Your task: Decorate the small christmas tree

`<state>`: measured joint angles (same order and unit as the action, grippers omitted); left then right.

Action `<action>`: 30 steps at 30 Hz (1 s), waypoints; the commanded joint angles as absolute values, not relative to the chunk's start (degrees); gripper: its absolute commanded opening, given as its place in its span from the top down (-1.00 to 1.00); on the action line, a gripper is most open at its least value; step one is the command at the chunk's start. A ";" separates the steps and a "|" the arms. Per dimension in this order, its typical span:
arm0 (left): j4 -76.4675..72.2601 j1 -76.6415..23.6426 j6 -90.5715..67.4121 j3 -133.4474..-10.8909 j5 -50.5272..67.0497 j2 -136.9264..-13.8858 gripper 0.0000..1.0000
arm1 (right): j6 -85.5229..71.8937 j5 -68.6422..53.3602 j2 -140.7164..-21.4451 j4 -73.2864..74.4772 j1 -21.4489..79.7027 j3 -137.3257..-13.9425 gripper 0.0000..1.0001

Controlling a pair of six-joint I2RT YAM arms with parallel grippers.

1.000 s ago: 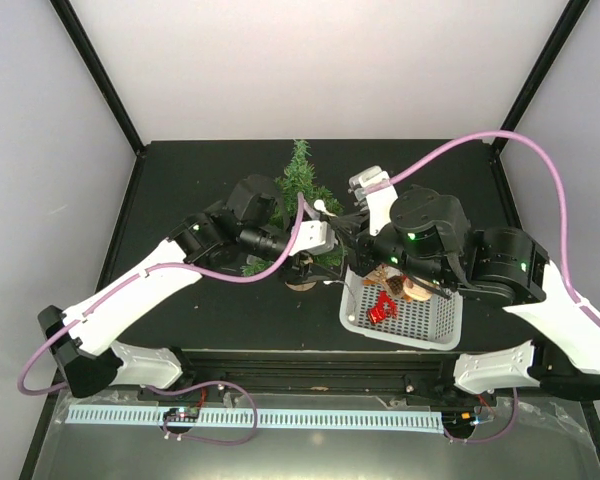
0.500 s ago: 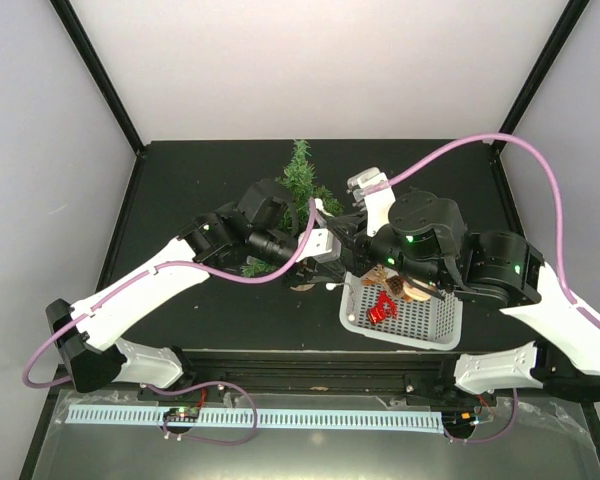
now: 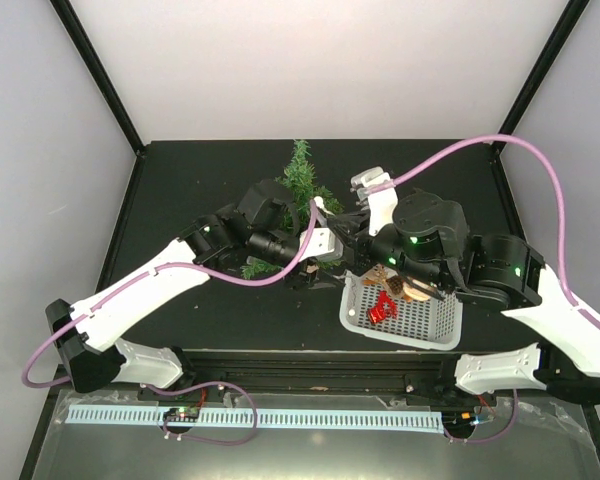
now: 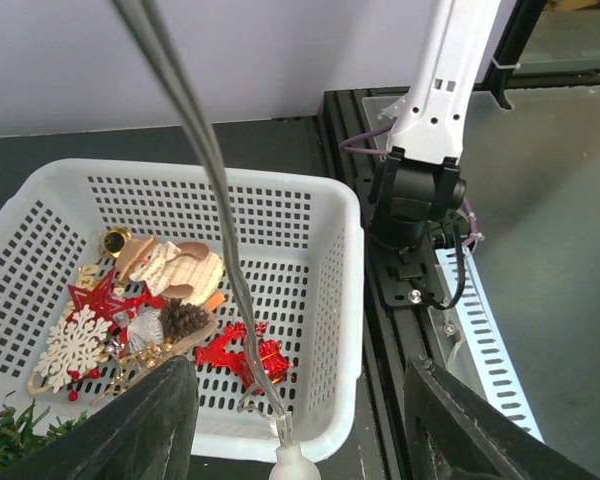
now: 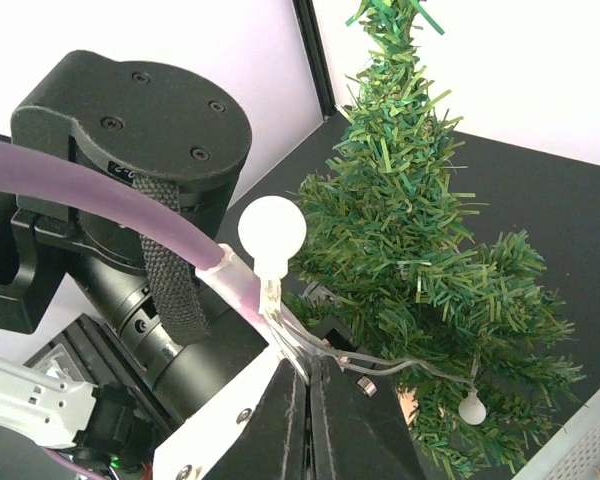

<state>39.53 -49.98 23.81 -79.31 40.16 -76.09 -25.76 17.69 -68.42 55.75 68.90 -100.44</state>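
Note:
The small christmas tree (image 3: 300, 180) stands at the back middle of the black table, and it fills the right wrist view (image 5: 420, 240). My right gripper (image 3: 346, 238) (image 5: 308, 372) is shut on the clear wire of a light string, just below a white bulb (image 5: 271, 228). A second bulb (image 5: 470, 408) hangs in the lower branches. My left gripper (image 3: 324, 244) (image 4: 300, 400) is partly open beside the tree. The wire (image 4: 215, 190) runs between its jaws to a bulb (image 4: 286, 464) without being held.
A white basket (image 3: 400, 335) (image 4: 345, 290) sits right of the tree. It holds ornaments: a red reindeer (image 4: 242, 355), a white snowflake (image 4: 70, 350), a pine cone (image 4: 185, 318). The left arm's wrist body (image 5: 130, 140) is close to my right gripper.
The left arm has shifted slightly right, but its gripper has barely moved. The right gripper still holds the light string in about the same place.

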 commanded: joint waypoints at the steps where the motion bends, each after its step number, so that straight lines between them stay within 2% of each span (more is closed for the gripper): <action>1: 33.25 -50.19 20.23 -77.96 35.06 -73.92 -0.12 | -27.35 13.61 -65.86 51.97 69.52 -97.28 0.98; 7: 29.53 -50.14 17.01 -75.03 33.84 -71.03 0.00 | -28.99 11.24 -62.69 47.72 69.52 -94.28 0.98; 11: 28.94 -50.18 15.30 -74.96 37.01 -71.34 0.09 | -29.88 9.60 -60.88 45.05 69.54 -92.61 0.98; 20: 29.89 -50.14 16.66 -74.34 36.62 -70.94 0.95 | -29.41 11.18 -60.36 45.98 69.52 -92.65 0.98; 30: 38.55 -49.60 25.01 -73.92 32.66 -64.00 0.97 | -29.02 15.06 -59.44 47.21 69.52 -91.88 0.98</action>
<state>33.50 -50.17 19.79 -72.88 34.46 -68.64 -29.06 12.43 -60.66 46.96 69.12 -92.40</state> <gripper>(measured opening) 0.018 0.008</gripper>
